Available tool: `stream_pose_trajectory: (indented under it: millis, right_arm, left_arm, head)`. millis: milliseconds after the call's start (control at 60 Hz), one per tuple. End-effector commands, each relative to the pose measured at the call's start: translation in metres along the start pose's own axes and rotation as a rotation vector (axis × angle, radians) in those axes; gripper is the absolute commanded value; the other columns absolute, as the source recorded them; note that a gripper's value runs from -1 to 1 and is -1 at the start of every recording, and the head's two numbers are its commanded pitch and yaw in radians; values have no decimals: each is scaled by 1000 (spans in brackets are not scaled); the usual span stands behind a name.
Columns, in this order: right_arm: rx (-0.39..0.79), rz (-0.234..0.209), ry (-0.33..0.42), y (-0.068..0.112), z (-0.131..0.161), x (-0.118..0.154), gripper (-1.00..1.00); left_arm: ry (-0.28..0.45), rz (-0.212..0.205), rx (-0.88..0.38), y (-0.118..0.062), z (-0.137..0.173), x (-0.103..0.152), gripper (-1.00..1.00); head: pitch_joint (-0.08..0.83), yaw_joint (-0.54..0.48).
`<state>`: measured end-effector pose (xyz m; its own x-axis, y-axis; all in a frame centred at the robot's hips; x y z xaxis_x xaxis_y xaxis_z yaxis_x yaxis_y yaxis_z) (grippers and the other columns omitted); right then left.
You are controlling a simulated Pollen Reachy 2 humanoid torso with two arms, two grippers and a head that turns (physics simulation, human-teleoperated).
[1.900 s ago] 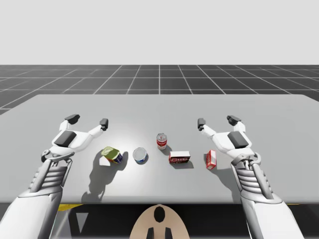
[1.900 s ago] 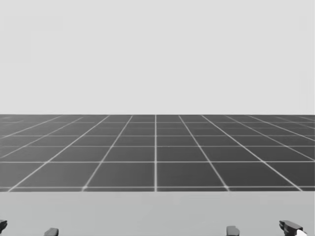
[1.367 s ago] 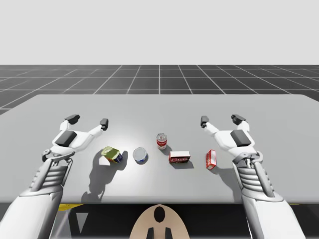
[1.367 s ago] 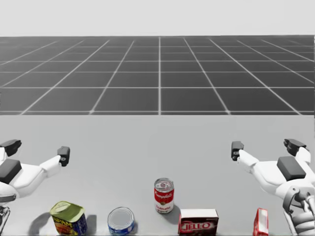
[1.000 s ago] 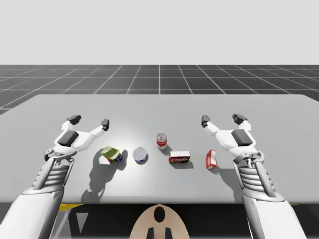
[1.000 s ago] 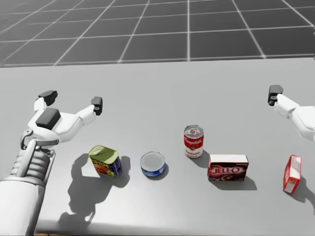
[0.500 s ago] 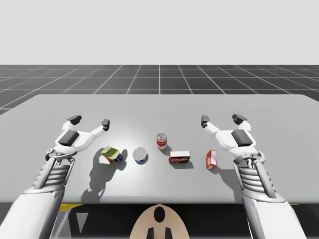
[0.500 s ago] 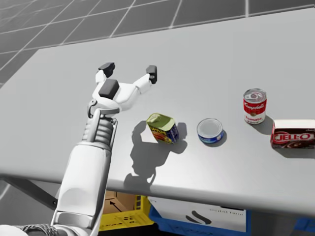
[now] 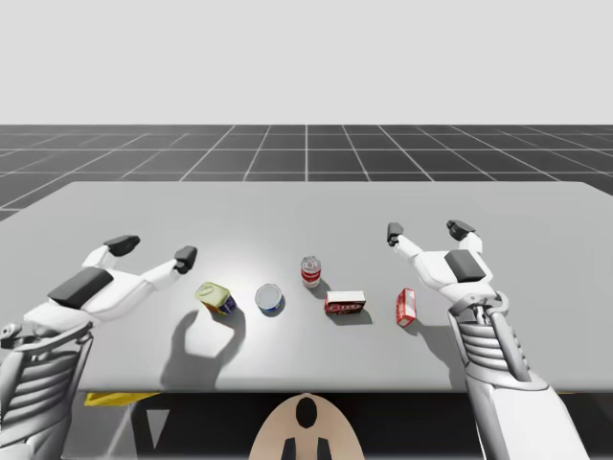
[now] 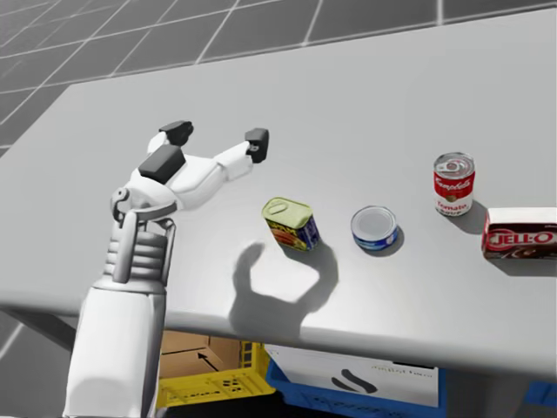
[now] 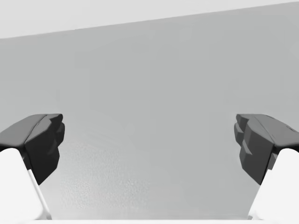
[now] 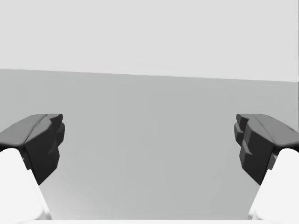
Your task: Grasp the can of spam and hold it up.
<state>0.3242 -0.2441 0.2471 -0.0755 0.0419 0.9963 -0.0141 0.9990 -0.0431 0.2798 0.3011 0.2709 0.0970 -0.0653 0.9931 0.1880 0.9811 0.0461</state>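
The spam can (image 9: 216,297) (image 10: 291,223) is a blue and yellow rounded tin with a green-yellow lid, standing on the grey table (image 9: 306,206) left of centre. My left gripper (image 9: 153,251) (image 10: 216,132) (image 11: 149,144) hovers open above the table, a little left of and behind the can, with bare table between its fingers. Its shadow falls on the table in front of the can. My right gripper (image 9: 422,230) (image 12: 149,144) stands open over the right side of the table, far from the can.
Right of the spam can lie a low blue can (image 9: 270,299) (image 10: 375,228), an upright red and white can (image 9: 310,271) (image 10: 453,184), a dark red box (image 9: 345,304) (image 10: 520,232) and a small red box (image 9: 406,307). Crates (image 10: 218,374) sit under the table's front edge.
My left arm has risen and swung outward to the left, its gripper still open and its shadow now in front of the can. The right arm stays still.
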Motion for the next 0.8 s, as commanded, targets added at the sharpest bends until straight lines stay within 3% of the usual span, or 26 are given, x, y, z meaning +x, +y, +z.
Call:
stream_pose_trajectory:
  millis: [17,150,350,400,500,800]
  right_arm:
    - [-2,1,0,0,0,0,-1000]
    - [-1,-2,-2,-1,0,1,-1000]
    - [2,-2,-2,-2,-1,0,-1000]
    - [1,-2,-1,-2,-1,0,-1000]
    - [2,-1,0,-2,-2,0,-1000]
    - [0,-2,-3,-3,-2,0,-1000]
  left_arm:
    - [91,-4,-86,-13,35,-3,-1000]
    - [145,-6,-124,-23,53,-21,-1000]
    - [260,-12,-167,-44,63,-67,-1000]
    - [282,15,-168,-46,61,-76,-1000]
    - [320,28,-161,-48,52,-93,-1000]
    - [361,49,-110,-49,15,-103,-1000]
  head:
    - [696,384]
    - [699,382]
    - [707,380]
    - [708,379]
    - [710,378]
    - [707,374]
